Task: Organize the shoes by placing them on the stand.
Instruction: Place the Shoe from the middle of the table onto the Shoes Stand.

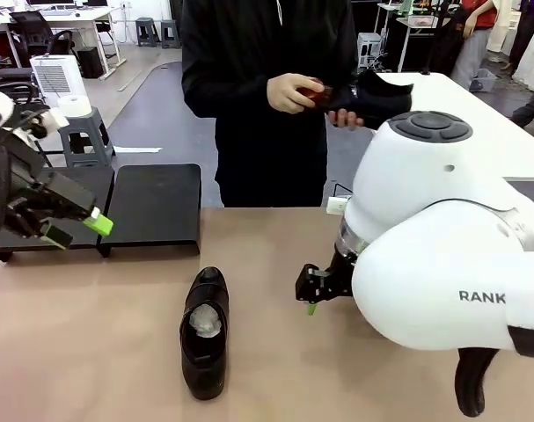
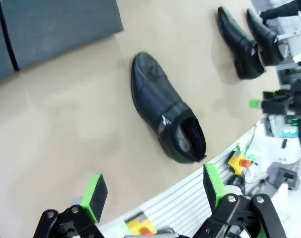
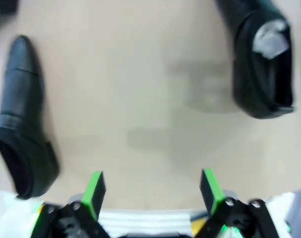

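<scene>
Count: four shoes, one stand, two grippers, one brush.

On the table (image 1: 91,352), shoe A (image 1: 205,334) lies left of middle and nearer the near edge, toe toward the stand (image 1: 152,207). The stand, two flat black panels side by side, sits at the far left corner.

Beyond the far edge, shoe B (image 1: 372,98) is off the table in the person's hands (image 1: 288,92), together with a reddish-brown brush (image 1: 314,90).

The left wrist view adds shoe C (image 2: 239,42) and shoe D (image 2: 264,37), side by side on the table toward its right side. In the front view the right arm covers that area.

All four are glossy black with rounded toes. The right wrist view looks into one of shoes C and D and shows white paper stuffing.

The left gripper (image 1: 77,230) has its fingers wide and empty, over the left edge in front of the stand. The right gripper (image 1: 312,299) also has its fingers wide and empty, low over the table to the right of shoe A.
</scene>
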`<state>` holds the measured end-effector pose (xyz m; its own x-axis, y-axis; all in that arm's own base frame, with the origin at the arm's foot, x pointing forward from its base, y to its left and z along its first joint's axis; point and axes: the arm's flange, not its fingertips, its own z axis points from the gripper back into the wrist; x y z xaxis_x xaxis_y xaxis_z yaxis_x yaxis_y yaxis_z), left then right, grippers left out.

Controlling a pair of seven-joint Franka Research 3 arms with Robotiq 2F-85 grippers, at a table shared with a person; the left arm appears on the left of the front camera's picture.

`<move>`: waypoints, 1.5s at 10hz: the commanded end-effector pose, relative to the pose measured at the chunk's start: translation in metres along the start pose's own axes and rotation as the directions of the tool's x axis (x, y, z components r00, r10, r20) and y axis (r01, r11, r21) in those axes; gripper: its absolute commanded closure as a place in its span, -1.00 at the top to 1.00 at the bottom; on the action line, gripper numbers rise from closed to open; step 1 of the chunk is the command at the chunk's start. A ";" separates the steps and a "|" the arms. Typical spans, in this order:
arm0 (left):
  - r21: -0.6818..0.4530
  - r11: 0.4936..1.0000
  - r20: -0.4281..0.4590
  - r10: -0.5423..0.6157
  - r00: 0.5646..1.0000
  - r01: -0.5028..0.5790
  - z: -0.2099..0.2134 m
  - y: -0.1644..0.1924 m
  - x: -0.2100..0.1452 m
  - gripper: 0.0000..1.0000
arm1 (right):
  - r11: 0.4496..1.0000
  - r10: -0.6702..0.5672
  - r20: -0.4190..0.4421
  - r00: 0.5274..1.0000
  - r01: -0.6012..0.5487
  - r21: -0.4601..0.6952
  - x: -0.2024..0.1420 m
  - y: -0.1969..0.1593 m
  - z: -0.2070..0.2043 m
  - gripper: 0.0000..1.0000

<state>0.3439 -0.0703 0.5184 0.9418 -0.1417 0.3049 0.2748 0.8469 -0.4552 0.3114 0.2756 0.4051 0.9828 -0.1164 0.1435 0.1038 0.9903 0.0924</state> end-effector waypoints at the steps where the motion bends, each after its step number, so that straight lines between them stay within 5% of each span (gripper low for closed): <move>1: 0.068 0.995 -0.124 -0.067 0.990 0.075 0.007 -0.007 -0.012 1.00 | 0.991 -0.132 -0.001 0.991 0.132 0.022 0.005 -0.006 -0.001 1.00; 2: 0.000 1.000 0.000 0.000 1.000 0.000 0.000 0.000 0.000 1.00 | 1.000 0.000 0.000 1.000 0.000 0.000 0.000 0.000 0.000 1.00; 5: 0.037 0.999 -0.040 -0.008 0.999 0.009 0.002 -0.012 -0.009 1.00 | 0.999 -0.035 0.006 0.999 0.035 -0.026 0.006 -0.002 0.001 1.00; 10: -0.073 0.997 -0.085 -0.005 0.996 -0.001 -0.041 -0.119 -0.049 1.00 | 0.977 -0.202 0.036 0.979 0.204 -0.062 0.020 -0.044 0.025 1.00; 11: -0.046 0.999 -0.087 -0.004 0.996 0.000 -0.058 -0.143 -0.052 1.00 | 0.963 -0.264 0.027 0.964 0.265 -0.057 0.021 -0.057 0.028 1.00; 12: 0.002 1.000 -0.109 -0.028 0.994 0.028 -0.080 -0.165 -0.057 1.00 | 0.989 -0.146 0.013 0.989 0.146 -0.037 0.023 -0.038 0.018 1.00; 15: 0.174 0.984 -0.149 -0.022 0.989 0.048 -0.140 -0.194 -0.056 1.00 | 0.989 -0.146 0.013 0.989 0.146 -0.037 0.023 -0.038 0.018 1.00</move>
<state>0.2486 -0.2876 0.4723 0.9440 -0.2615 0.2011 0.3170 0.8877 -0.3339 0.3233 0.2312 0.4222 0.9503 -0.2789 0.1380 0.2727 0.9601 0.0622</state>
